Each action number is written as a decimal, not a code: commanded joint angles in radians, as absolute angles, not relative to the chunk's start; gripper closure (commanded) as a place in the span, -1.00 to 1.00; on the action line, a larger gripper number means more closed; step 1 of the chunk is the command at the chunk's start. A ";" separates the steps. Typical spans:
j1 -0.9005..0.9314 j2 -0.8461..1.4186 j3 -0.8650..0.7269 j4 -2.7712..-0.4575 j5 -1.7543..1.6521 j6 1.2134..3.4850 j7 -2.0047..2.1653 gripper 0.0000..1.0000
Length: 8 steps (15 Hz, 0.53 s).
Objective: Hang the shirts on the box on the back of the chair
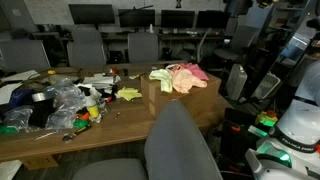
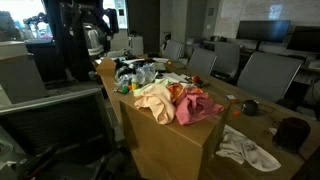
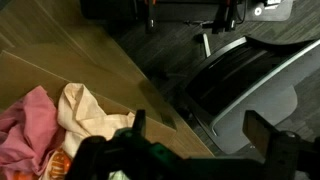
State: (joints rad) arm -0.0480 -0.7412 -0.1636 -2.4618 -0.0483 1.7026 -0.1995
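End effector (image 3: 198, 138): fingers spread wide in the wrist view, nothing between them. It hangs above the edge of the box (image 3: 60, 70).

Shirts: at least three in a loose heap on the box top. The cream shirt (image 3: 85, 112) lies just off one finger, to the side of the end effector. The pink shirt (image 3: 25, 130) touches it on the side further from the end effector. Neither is under the gap between the fingers.

Handling (a judgement, not a thing seen): light, limp cloth that will sag and trail once lifted. It may drag its neighbour along, since the two overlap. Best hold looks like a raised fold of the cream shirt, the nearer one, pinched from above. A flat patch would give the fingers little to bite. Not fragile, not slippery.

Chair (image 3: 240, 80): grey, below the end effector on the side opposite the shirts, close by the box. Its backrest (image 1: 180, 140) stands tall in an exterior view.

Surface and room: plain cardboard box at the end of a wooden desk (image 1: 60, 140); I cannot tell whether it stands on the desk or against it. The desk is crowded with plastic bags (image 1: 50, 105) and small clutter. A white cloth (image 2: 245, 148) lies on the desk beside the box. Dark floor, with office chairs (image 1: 87, 45) and monitors (image 1: 95, 14) behind.
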 commanded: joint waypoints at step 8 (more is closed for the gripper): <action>-0.053 -0.745 -0.160 -2.444 -0.045 1.701 -0.202 -1.00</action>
State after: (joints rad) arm -0.0480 -0.7469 -0.1637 -2.4461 -0.0483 1.7036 -0.1995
